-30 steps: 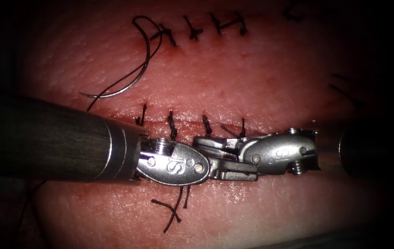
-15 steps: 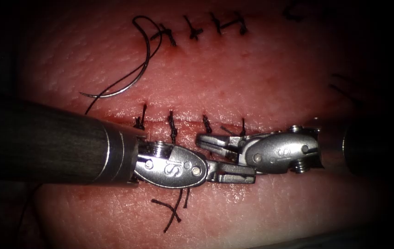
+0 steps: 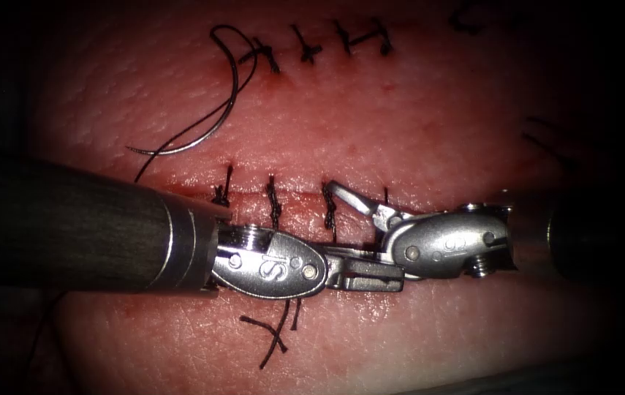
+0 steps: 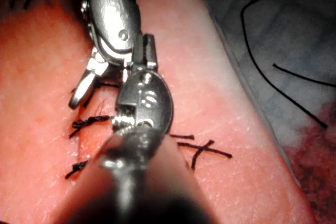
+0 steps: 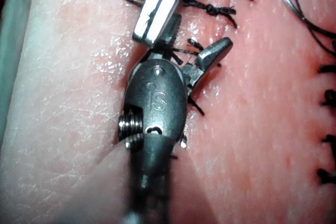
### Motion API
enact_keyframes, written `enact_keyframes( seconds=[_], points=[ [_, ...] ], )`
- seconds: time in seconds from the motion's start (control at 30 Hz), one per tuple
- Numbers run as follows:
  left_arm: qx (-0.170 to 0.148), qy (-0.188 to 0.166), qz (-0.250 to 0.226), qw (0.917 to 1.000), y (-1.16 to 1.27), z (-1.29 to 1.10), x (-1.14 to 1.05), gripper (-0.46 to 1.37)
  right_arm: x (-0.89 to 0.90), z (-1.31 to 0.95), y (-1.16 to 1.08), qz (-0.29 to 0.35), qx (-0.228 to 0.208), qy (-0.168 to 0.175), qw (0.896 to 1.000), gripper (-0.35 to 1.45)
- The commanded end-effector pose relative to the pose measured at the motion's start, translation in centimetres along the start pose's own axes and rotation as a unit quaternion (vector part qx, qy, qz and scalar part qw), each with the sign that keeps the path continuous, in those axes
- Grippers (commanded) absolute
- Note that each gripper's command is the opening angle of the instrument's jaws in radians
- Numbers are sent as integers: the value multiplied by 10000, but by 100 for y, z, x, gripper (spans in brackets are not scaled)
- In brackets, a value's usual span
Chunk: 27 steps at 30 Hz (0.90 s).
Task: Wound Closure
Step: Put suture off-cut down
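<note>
**Endoscope view.** The curved steel needle (image 3: 213, 124) lies loose on the pink pork tissue (image 3: 436, 124), toward its far left corner. Neither tool holds it, and the black thread (image 3: 243, 73) trails from it. The sutured cut (image 3: 297, 208) runs across the middle. The left tool (image 3: 370, 274) has its jaws pressed together; whether they pinch a strand cannot be told. The right tool (image 3: 334, 219) has its jaws spread wide beside a black stitch (image 3: 329, 208). Short cut thread ends (image 3: 275, 333) lie near the tissue's front edge.

**Left wrist view.** The left tool (image 4: 148, 51) points at the right tool's wrist.

**Right wrist view.** A strand crosses between the spread jaws (image 5: 189, 43).

**Recommended.** Close only on the free strand, clear of the knots and the tissue.
</note>
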Motion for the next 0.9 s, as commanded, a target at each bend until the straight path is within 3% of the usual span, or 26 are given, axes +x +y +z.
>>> enact_keyframes(
  seconds=[0.03, 0.43, 0.7, 0.9],
  points=[
    [-73, 23, 71, 9999, -1, -1, 0, -35, 0, -2, 1, -1, 57, 5, 10000, 145],
    [-208, 17, 539, 9983, 5, -3, 4, -35, -11, -41, 10, 6, -52, -122, 9999, 143],
    [-213, 18, 562, 9982, 13, -2, 6, -35, -18, -85, 25, 60, -253, -314, 9992, 142],
    [-252, 20, 490, 9985, 31, 19, 0, -35, -22, -125, 44, 221, -719, -489, 9960, 142]
  ],
)
